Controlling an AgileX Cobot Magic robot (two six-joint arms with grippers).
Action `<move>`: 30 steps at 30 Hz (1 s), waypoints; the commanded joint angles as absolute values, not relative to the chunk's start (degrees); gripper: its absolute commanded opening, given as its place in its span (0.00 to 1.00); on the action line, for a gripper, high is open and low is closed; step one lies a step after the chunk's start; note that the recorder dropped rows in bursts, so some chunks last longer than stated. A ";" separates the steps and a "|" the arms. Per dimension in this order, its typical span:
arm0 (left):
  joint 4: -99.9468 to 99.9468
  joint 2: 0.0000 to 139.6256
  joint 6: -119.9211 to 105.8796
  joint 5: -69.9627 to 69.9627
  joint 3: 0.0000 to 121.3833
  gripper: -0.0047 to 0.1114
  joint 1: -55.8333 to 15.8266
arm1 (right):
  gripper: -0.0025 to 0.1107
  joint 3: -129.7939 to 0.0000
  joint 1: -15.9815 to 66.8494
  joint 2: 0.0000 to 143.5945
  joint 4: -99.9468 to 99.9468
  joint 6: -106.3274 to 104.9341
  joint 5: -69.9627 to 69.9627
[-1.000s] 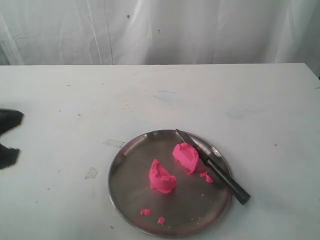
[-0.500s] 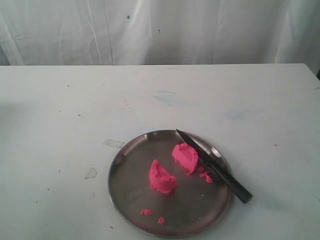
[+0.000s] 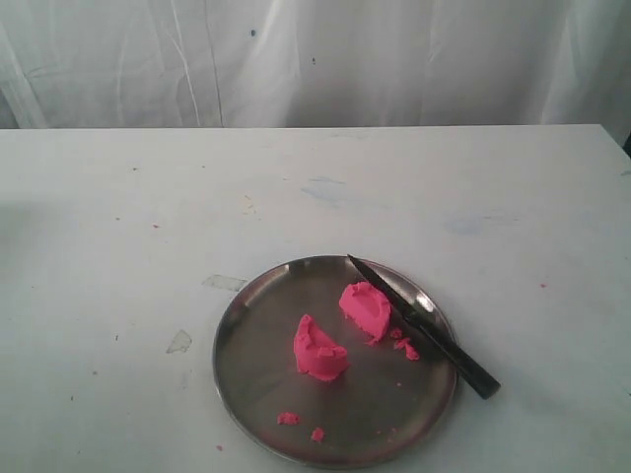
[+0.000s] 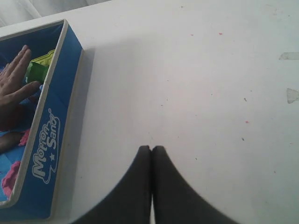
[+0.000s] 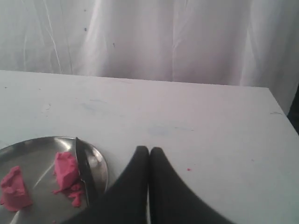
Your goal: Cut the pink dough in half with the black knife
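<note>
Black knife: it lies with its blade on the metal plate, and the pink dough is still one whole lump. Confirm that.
Not whole. The exterior view shows the pink dough in two separate pieces on the metal plate. The black knife does lie with its blade on the plate.

I counted two halves of the pink dough (image 3: 320, 349) (image 3: 366, 309) on one metal plate (image 3: 258, 386), with one black knife (image 3: 422, 326) lying across that plate's rim. Four small pink crumbs sat on the plate too: two (image 3: 288, 418) (image 3: 317, 434) near its front edge, two (image 3: 411, 351) (image 3: 398, 334) beside the knife. Off the plate, I saw one blue box (image 4: 46, 140), one human hand (image 4: 15, 88) inside it, and two grippers (image 4: 151, 150) (image 5: 149, 150), each with fingers pressed together.
</note>
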State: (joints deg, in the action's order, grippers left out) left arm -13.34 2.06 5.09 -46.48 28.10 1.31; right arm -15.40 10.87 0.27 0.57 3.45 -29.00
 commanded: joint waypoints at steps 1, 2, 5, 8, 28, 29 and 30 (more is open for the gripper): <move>-13.80 1.67 5.62 -46.59 27.98 0.04 0.88 | 0.02 -7.48 8.19 0.00 7.28 5.33 -25.05; -13.80 1.67 5.62 -46.59 27.98 0.04 0.88 | 0.02 -4.76 6.99 0.00 7.87 5.07 -23.86; -13.80 1.67 5.62 -46.70 27.98 0.04 0.88 | 0.02 0.00 4.44 0.00 6.96 5.17 -19.28; -13.80 1.67 5.62 -46.83 27.98 0.04 0.88 | 0.02 0.00 4.17 0.00 7.18 5.17 -15.61; -12.76 0.00 18.64 -26.39 11.90 0.04 1.35 | 0.02 0.00 4.17 0.00 7.17 5.17 -17.97; -9.19 0.00 19.54 -25.66 9.46 0.04 1.35 | 0.02 0.00 4.17 0.00 7.17 5.17 -17.97; -4.08 0.00 19.67 -24.26 6.95 0.04 1.35 | 0.02 0.00 4.31 0.00 7.16 5.17 -17.97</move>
